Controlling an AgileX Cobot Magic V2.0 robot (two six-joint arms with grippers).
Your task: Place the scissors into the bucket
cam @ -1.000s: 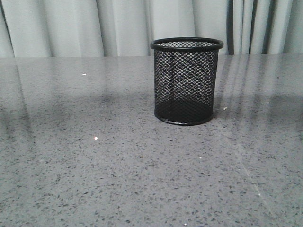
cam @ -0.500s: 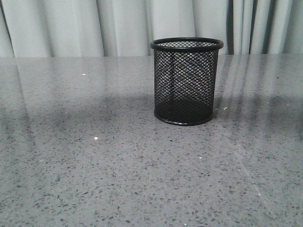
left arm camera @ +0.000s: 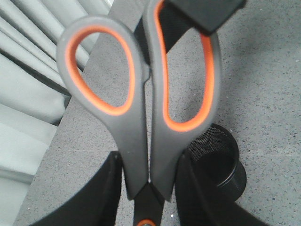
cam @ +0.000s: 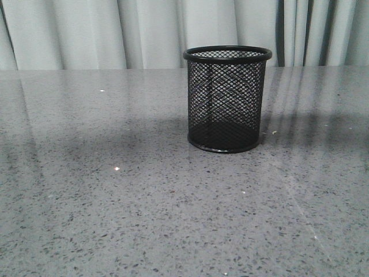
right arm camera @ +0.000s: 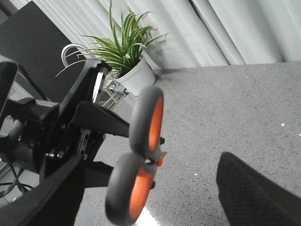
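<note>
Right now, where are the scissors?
The scissors are held in the left gripper, handles up, above the table; the bucket stands below them. The front view does not show them.

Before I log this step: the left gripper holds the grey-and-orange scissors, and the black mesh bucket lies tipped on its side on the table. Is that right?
Not quite. The bucket stands upright on its base, rim up, as the front view shows. The rest holds: the left gripper is shut on the scissors, seen in the left wrist view.
</note>
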